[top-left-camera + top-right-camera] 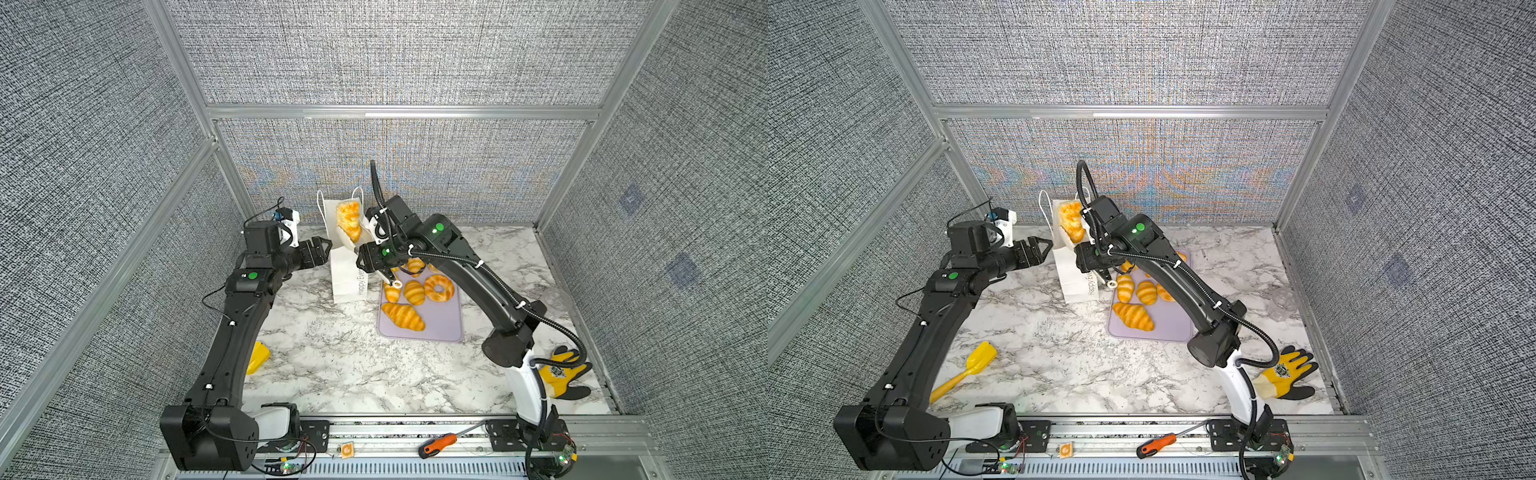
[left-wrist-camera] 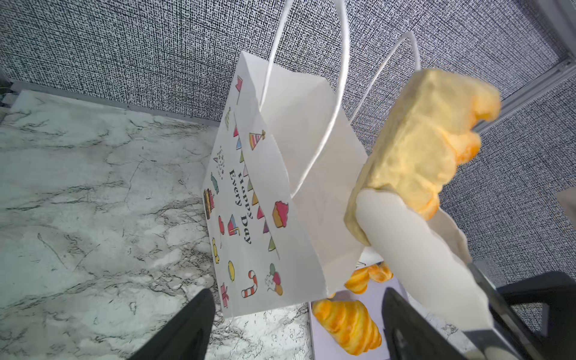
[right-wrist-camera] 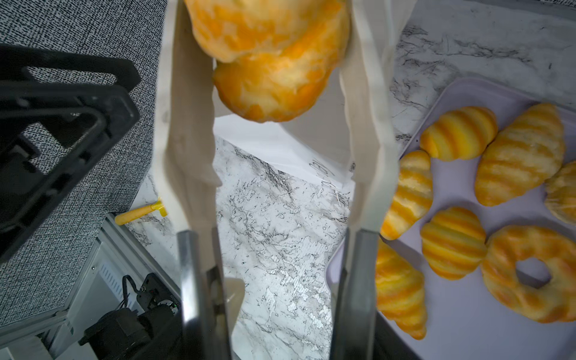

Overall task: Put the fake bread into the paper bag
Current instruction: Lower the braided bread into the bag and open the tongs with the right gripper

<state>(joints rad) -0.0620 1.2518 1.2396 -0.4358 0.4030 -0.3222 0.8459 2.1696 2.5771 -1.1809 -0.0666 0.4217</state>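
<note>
**Paper bag** (image 1: 347,282). White, lettered "Happy Every Day". It stands upright on the bench (image 1: 332,365) with its mouth up and its cord handles (image 2: 343,62) raised clear of the opening. That posture suits a straight drop from above. The contents are hidden.

**Twisted pastry** (image 1: 348,220). One piece of the fake bread, directly above the bag's mouth and not yet inside. It hangs between the long white fingers (image 3: 371,124) of the right gripper (image 1: 354,233), crosswise to them. The fingers flank it on both sides. The piece is blurred, so I cannot tell whether it is pinched or loose.

**Left gripper** (image 1: 323,245). It sits close against the bag's upper side, on the face turned away from the tray. The jaws are spread wide with nothing between them. I cannot tell whether it touches the paper. It is likely posted there to brace the light bag against tipping.

**Remaining fake bread.** Striped croissants (image 3: 452,243) and a ring (image 1: 439,287) lie loose on the lilac tray (image 1: 444,328). The tray is just beside the bag's base, on the right arm's side, which keeps the pieces a short carry from the bag.

**Work glove** (image 1: 561,374). It lies well apart from the bag and has no part in the task.

**Progress.** Judged early, since most pieces are outside the bag.
</note>
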